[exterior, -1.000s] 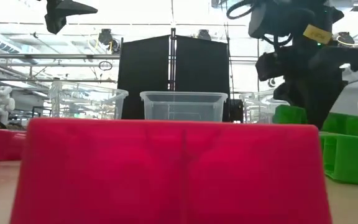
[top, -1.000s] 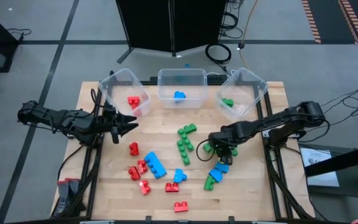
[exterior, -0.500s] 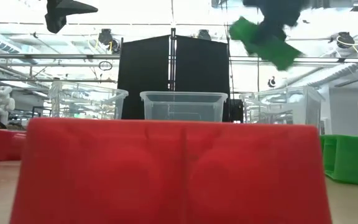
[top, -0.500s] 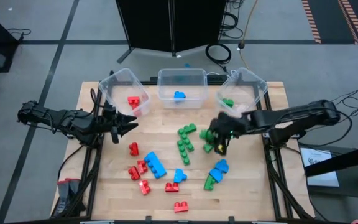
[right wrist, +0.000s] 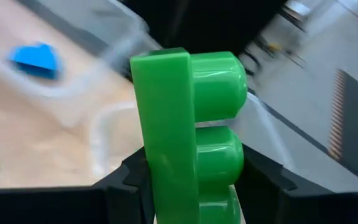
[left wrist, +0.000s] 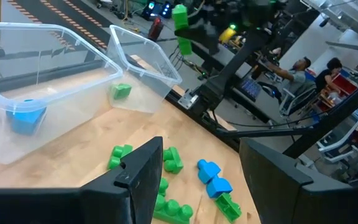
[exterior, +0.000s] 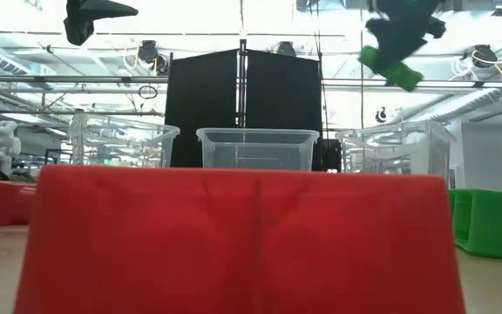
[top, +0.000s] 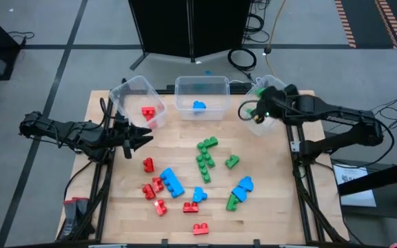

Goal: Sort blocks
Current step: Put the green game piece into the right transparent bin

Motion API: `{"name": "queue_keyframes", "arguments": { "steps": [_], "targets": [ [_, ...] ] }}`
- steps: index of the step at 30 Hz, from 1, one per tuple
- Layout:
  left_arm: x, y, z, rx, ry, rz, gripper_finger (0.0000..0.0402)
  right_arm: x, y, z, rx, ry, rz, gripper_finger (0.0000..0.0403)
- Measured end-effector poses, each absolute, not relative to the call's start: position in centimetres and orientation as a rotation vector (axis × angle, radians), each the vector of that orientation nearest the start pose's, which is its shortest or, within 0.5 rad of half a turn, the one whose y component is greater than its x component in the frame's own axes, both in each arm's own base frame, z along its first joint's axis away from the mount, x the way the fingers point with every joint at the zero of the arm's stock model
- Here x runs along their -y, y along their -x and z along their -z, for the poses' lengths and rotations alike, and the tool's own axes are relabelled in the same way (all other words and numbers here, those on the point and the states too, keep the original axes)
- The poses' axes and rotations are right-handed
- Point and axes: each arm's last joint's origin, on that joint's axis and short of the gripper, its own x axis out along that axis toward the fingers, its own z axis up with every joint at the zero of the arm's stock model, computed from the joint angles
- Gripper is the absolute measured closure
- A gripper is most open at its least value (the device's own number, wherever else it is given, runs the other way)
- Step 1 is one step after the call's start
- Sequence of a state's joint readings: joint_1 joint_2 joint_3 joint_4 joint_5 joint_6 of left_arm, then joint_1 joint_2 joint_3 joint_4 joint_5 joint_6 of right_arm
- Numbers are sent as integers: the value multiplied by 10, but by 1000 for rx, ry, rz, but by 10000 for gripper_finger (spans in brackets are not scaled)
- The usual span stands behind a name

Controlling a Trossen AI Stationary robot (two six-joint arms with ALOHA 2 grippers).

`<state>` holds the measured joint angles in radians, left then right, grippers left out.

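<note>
My right gripper [top: 258, 112] hovers above the near left corner of the right clear bin [top: 276, 96], shut on a green block [right wrist: 188, 124] that also shows high up in the low view as the green block [exterior: 390, 64]. My left gripper [top: 146, 138] hangs open above the table's left part, just in front of the left bin [top: 135, 101]. Loose blocks lie on the wood: green blocks [top: 205, 156], blue blocks [top: 172, 182], red blocks [top: 153, 189]. A red block [top: 148, 112] lies in the left bin and a blue block [top: 199, 106] in the middle bin [top: 202, 91]. My right gripper pinches the green block between its two fingers [right wrist: 128, 180], one finger on each of its opposite sides at its lower end [right wrist: 179, 186]. The studs [right wrist: 219, 84] face sideways, and the block stands up beyond the fingertips, lifted clear of the table and the bin.
Three clear bins stand in a row along the table's far edge. A green block [left wrist: 121, 91] lies inside the right bin. A large red block [exterior: 242, 240] sits close before the low camera. People sit at desks [left wrist: 303, 65] beyond the table's right side.
My right gripper has risen from among the green blocks on the table's right part, taking one green block up with it, and has swung toward the far edge until it stands over the right bin. The block has gone from low on the table to lifted high.
</note>
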<state>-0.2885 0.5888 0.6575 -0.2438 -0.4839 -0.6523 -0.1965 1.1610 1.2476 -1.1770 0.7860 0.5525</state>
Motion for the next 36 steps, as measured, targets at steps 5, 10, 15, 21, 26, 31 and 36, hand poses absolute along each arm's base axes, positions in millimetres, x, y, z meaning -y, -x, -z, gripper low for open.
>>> {"name": "queue_keyframes", "arguments": {
  "steps": [5, 10, 15, 21, 26, 31, 36],
  "targets": [
    [25, -131, -311, -93, 579, -240, 192, 81, -181, -330, -861, -140, 1227, 250],
    [25, -131, -310, -94, 579, -240, 192, 99, -184, -302, -872, -185, 1216, 250],
    [25, -131, -310, -93, 580, -240, 192, 112, -184, -292, -858, -195, 1186, 250],
    [25, -131, -310, -94, 580, -240, 192, 121, -183, -295, -800, -220, 1219, 150],
    [25, -131, -310, -94, 579, -240, 192, 123, -183, -295, -799, -255, 1189, 97],
    [25, -131, -310, -94, 579, -240, 192, 120, -188, -303, -776, -264, 1020, 102],
    [25, -131, -310, -94, 579, -240, 192, 100, -210, -326, -637, -275, 472, 114]
  ]
}}
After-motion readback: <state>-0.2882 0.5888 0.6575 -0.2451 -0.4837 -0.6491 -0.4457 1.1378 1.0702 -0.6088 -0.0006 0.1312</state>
